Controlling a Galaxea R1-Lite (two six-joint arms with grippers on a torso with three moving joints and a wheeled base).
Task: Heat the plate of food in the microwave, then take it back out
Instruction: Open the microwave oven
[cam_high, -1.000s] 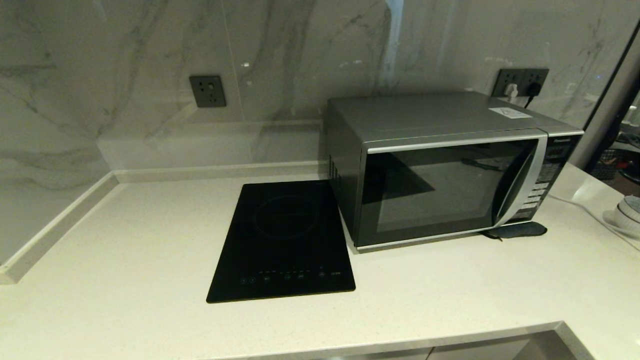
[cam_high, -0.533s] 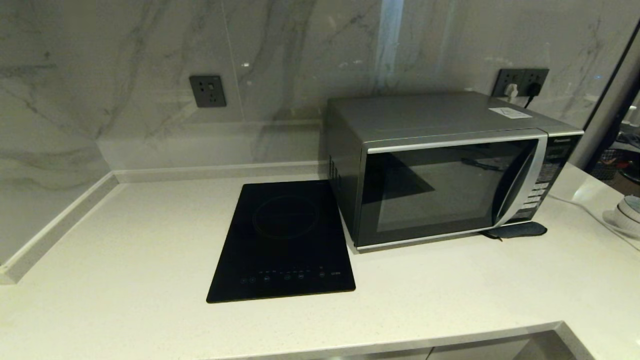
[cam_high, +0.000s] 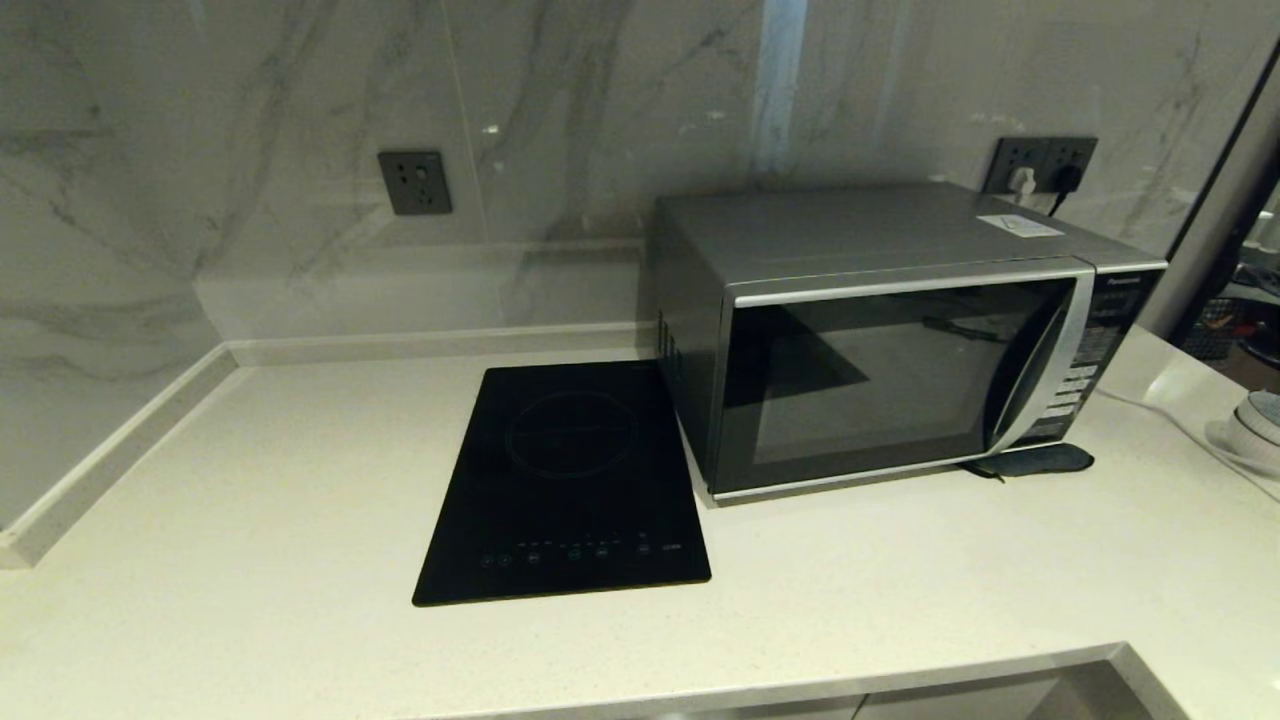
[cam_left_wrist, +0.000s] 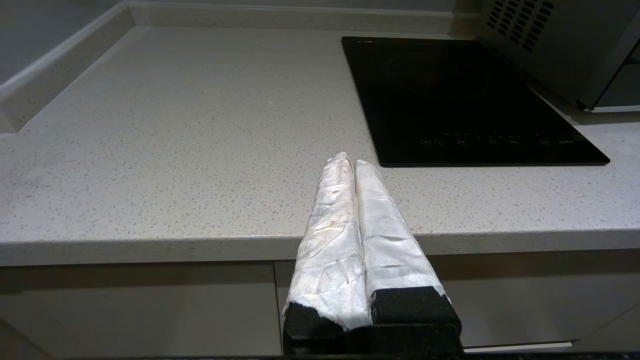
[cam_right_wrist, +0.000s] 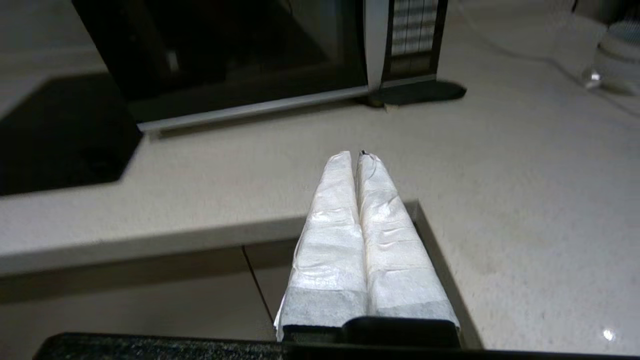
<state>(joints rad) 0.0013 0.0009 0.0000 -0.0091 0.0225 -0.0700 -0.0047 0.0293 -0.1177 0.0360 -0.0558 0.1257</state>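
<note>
The silver-grey microwave (cam_high: 880, 330) stands at the back right of the pale counter with its dark glass door closed. Its front also shows in the right wrist view, the microwave (cam_right_wrist: 235, 55). The plate of food is out of view in every frame. Neither arm shows in the head view. My left gripper (cam_left_wrist: 349, 161) is shut, white-wrapped fingers pressed together, hovering at the counter's front edge, left of the hob. My right gripper (cam_right_wrist: 354, 156) is shut too, held over the counter's front corner, in front of the microwave.
A flat black induction hob (cam_high: 565, 480) lies left of the microwave. A dark pad (cam_high: 1030, 460) sits under the microwave's right front corner. A white cable (cam_high: 1160, 420) runs to a white appliance (cam_high: 1250, 430) at the right edge. Wall sockets (cam_high: 415, 182) are behind.
</note>
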